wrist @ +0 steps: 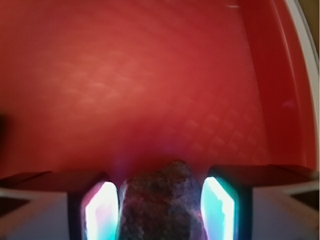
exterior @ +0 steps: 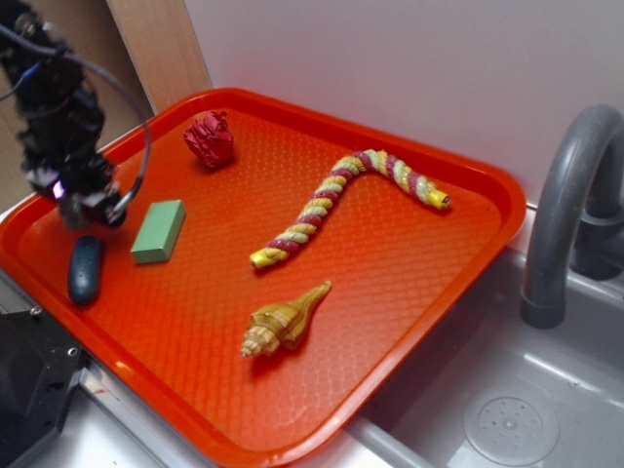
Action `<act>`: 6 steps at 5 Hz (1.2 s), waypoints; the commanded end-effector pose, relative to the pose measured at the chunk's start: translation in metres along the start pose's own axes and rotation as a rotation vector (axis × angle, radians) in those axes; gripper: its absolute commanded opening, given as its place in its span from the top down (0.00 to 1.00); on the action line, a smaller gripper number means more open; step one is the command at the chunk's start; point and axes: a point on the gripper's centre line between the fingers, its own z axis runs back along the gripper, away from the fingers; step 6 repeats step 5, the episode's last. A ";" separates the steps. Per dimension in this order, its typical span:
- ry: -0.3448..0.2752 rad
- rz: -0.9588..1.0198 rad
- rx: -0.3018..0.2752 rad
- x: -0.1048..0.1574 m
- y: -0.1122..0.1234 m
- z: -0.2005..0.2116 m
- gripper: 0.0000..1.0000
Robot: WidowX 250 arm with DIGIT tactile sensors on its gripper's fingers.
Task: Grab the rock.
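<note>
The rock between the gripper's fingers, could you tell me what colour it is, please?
Brownish-grey with rusty flecks; the rock shows best in the wrist view.

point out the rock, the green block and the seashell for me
rock (wrist: 162, 205), wrist view, middle of its rough face between the end effector's fingers
green block (exterior: 159, 231), exterior view, centre of its top face
seashell (exterior: 283, 322), exterior view, middle of its ridged body

Brownish-grey speckled rock (wrist: 162, 205), diamond-patterned red tray (exterior: 409, 263)

Red tray (exterior: 409, 292) — shell (exterior: 283, 322), rope (exterior: 341, 200), green block (exterior: 159, 231), dark pebble (exterior: 85, 269) — hand (exterior: 93, 210) above.
</note>
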 end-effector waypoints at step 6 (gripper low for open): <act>-0.195 -0.271 -0.199 0.024 -0.073 0.216 1.00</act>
